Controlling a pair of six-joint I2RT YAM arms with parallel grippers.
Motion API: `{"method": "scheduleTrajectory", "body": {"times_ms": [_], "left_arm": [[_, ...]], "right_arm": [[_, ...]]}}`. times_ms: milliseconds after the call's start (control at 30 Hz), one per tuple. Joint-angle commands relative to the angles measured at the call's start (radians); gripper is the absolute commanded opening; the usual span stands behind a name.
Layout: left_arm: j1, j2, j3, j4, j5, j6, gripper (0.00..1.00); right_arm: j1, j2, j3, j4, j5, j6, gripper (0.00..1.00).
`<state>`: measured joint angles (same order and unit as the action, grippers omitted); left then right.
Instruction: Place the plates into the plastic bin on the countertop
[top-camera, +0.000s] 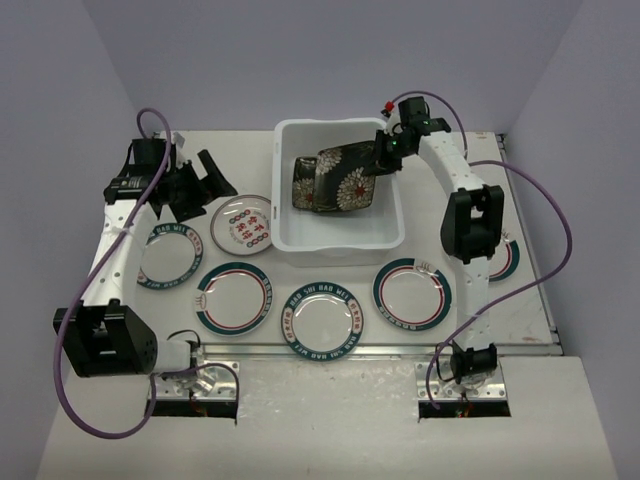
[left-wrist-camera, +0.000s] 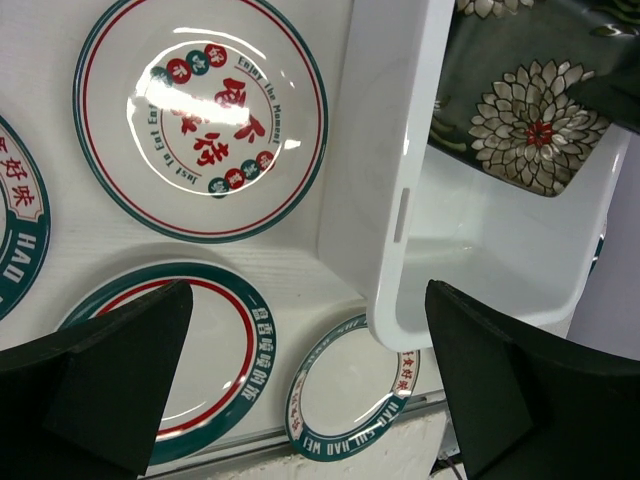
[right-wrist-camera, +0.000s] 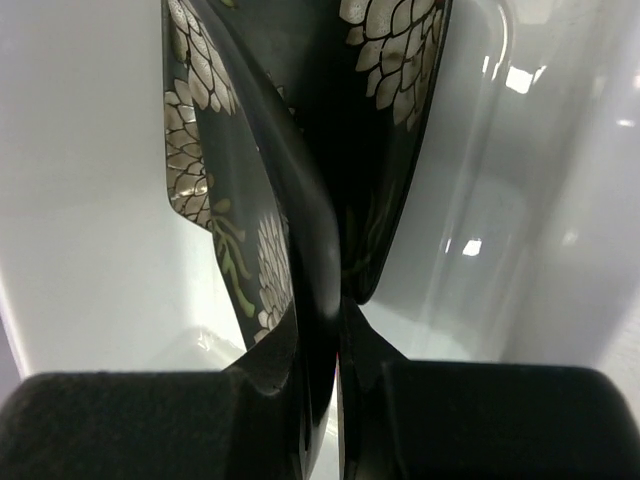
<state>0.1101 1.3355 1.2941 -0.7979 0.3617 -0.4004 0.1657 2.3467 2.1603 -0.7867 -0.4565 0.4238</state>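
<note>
The white plastic bin stands at the middle back of the countertop. My right gripper is inside it, shut on the rim of a square black floral plate, which it holds tilted; in the right wrist view the gripper pinches that plate edge-on. A second black floral plate lies under it in the bin. My left gripper is open and empty above the small white plate with red characters, which also shows in the left wrist view.
Round lettered plates lie in front of the bin: one partly under the left arm, then three others. Another is mostly hidden behind the right arm. A metal rail runs along the near edge.
</note>
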Motion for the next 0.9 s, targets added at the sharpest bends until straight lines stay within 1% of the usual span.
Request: {"method": "scheduleTrajectory", "body": {"times_ms": [0,200,267,333,367,467,533,567,633,700,767,867], "left_arm": [[-0.011,-0.067,-0.025,0.0,0.015,0.026,1.0],[-0.027,-0.103,-0.054,-0.018,-0.003,0.037,1.0],[-0.031,-0.117,-0.073,-0.02,0.001,0.037,1.0],[-0.032,-0.124,-0.086,-0.02,0.0,0.039,1.0],[-0.032,-0.127,-0.095,-0.02,0.0,0.041,1.0],[-0.033,-0.128,-0.108,-0.02,-0.001,0.048,1.0],[-0.033,-0.127,-0.107,-0.02,-0.006,0.048,1.0],[-0.033,-0.125,-0.103,-0.024,-0.017,0.048,1.0],[-0.033,-0.121,-0.089,-0.033,-0.062,0.048,1.0],[-0.033,-0.114,-0.086,-0.042,-0.088,0.05,1.0],[-0.033,-0.112,-0.088,-0.044,-0.104,0.053,1.0],[-0.035,-0.11,-0.098,-0.043,-0.109,0.058,1.0]], "right_arm": [[0.032,-0.033,0.08,0.176,-0.049,0.007,0.0],[0.06,0.022,0.082,0.25,0.013,0.032,0.01],[0.063,0.044,0.09,0.258,0.022,0.036,0.09],[0.061,0.062,0.095,0.264,0.022,0.036,0.12],[0.062,0.072,0.101,0.269,0.016,0.037,0.15],[0.065,0.085,0.126,0.276,0.001,0.037,0.34],[0.067,0.08,0.127,0.283,0.013,0.034,0.43],[0.068,0.075,0.128,0.287,0.018,0.032,0.51],[0.069,0.058,0.128,0.296,0.021,0.037,0.69],[0.071,0.039,0.114,0.323,0.014,0.054,0.8],[0.072,0.003,0.088,0.348,0.016,0.071,0.97],[0.075,-0.024,0.092,0.353,0.035,0.084,0.99]]}}
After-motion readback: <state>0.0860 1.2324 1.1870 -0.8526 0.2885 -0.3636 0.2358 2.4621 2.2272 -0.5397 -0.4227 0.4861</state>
